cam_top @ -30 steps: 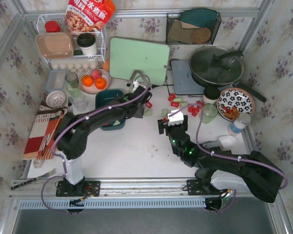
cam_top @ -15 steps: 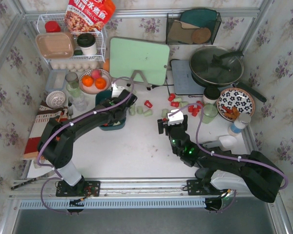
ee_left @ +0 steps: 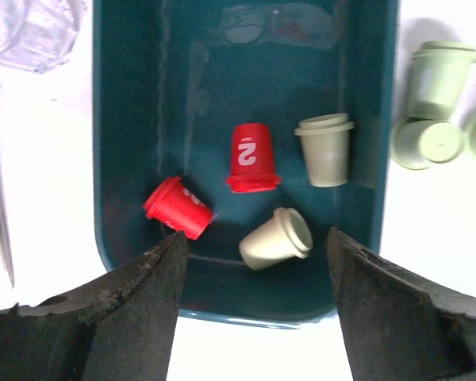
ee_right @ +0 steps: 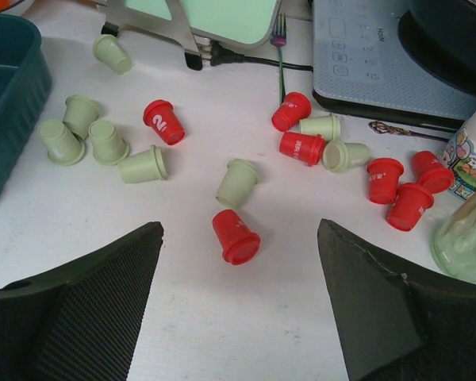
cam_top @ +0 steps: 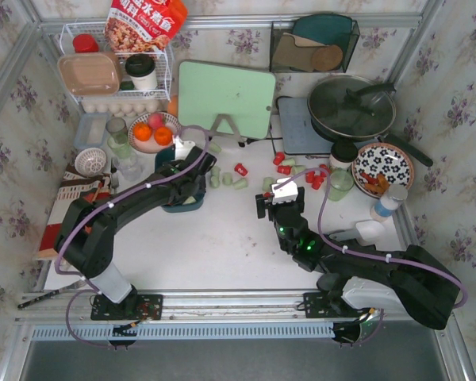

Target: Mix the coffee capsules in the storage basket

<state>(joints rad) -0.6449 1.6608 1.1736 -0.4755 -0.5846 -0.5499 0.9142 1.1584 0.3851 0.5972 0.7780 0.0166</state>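
The storage basket is a dark teal tub; on its floor lie two red coffee capsules and two pale green ones. My left gripper hangs open over the tub's near end and holds nothing. From above, the left gripper covers most of the basket. More capsules, red and pale green, lie scattered on the white table. My right gripper stands open just short of the nearest red one; from above, the right gripper is at mid-table.
A green cutting board stands propped behind the capsules. An induction hob with a lidded pan sits at the back right. A glass jar and a patterned plate are to the right, a fruit bowl and a wire rack to the left.
My left gripper has swung left from the loose capsules to above the basket, and its jaws have widened. The right arm has not moved.
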